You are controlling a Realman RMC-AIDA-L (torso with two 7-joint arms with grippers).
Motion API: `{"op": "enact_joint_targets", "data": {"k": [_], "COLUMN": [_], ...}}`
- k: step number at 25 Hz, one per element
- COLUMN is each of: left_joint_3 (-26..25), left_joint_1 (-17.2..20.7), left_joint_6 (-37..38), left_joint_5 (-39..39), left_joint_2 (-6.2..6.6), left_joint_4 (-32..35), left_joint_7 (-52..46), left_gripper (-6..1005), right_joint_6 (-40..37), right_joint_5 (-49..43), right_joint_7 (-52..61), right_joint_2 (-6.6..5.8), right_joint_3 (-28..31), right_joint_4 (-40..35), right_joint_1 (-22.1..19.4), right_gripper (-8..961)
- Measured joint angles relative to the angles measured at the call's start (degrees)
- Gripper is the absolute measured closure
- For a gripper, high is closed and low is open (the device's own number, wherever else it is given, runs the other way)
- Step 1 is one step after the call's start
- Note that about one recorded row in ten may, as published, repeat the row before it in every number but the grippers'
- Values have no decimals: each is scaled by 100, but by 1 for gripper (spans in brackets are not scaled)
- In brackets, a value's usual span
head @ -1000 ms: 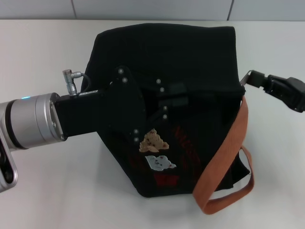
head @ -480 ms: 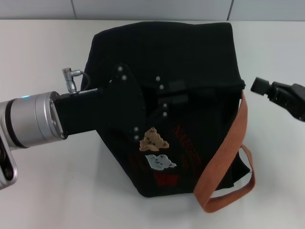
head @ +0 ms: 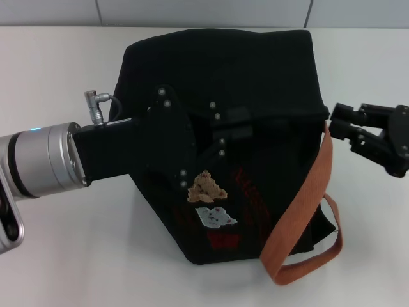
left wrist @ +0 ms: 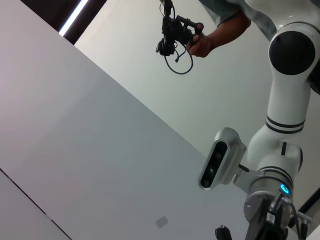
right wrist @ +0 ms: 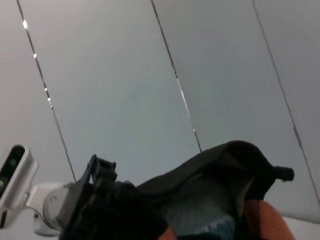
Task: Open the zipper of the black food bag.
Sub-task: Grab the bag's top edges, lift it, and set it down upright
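Observation:
The black food bag (head: pixel 255 70) lies on the white table with its bear patches (head: pixel 206 187) facing up. My left gripper (head: pixel 238 125) reaches over the bag's middle, shut on a fold of the black fabric at the top rim. The zipper (head: pixel 291 119) shows only as a dark seam running from there to the bag's right end; its pull tab is not visible. My right gripper (head: pixel 340 124) hovers just off that right end, open and holding nothing. In the right wrist view the bag's rim (right wrist: pixel 235 150) gapes and shows grey lining (right wrist: pixel 200 207).
An orange-brown strap (head: pixel 300 204) loops from the bag's right end over its near right corner onto the table (head: pixel 64 249). A grey wall (head: pixel 192 13) rises behind the table. The left wrist view shows wall, the robot's arm and a person's hand.
My right gripper was shut at the bag's right end, pulled back to the right, and now stands open close to that end again. The left gripper and bag have barely moved.

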Motion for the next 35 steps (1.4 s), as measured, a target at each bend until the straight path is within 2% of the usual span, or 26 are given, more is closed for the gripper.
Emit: {"op": "enact_joint_targets", "data": {"k": [3, 8, 18, 23, 33, 35], "left_joint_3": [2, 2, 2, 27, 81, 82], "left_joint_1": [-34, -48, -131, -143, -161, -164], "left_joint_6": [-1, -9, -28, -21, -4, -2], "left_joint_5": [0, 0, -4, -17, -172, -173], "left_joint_2": [0, 0, 0, 0, 0, -1], "left_joint_4": [0, -1, -266, -408, -545, -545], "left_joint_7": [-55, -65, 253, 622, 832, 823], "left_gripper": [916, 916, 917, 917, 917, 917], "right_joint_6": [249, 480, 1062, 1042, 843, 819], "right_joint_5": [-67, -75, -9, 74, 80, 81], "right_joint_7": [-98, -171, -253, -328, -699, -838], "right_joint_2": [48, 66, 104, 106, 98, 98], "right_joint_3": [-216, -472, -460, -469, -497, -479], "right_joint_4": [-35, -51, 66, 192, 172, 169], "right_joint_1": [97, 157, 349, 431, 342, 307], "right_gripper": [685, 570, 577, 737, 725, 688]}}
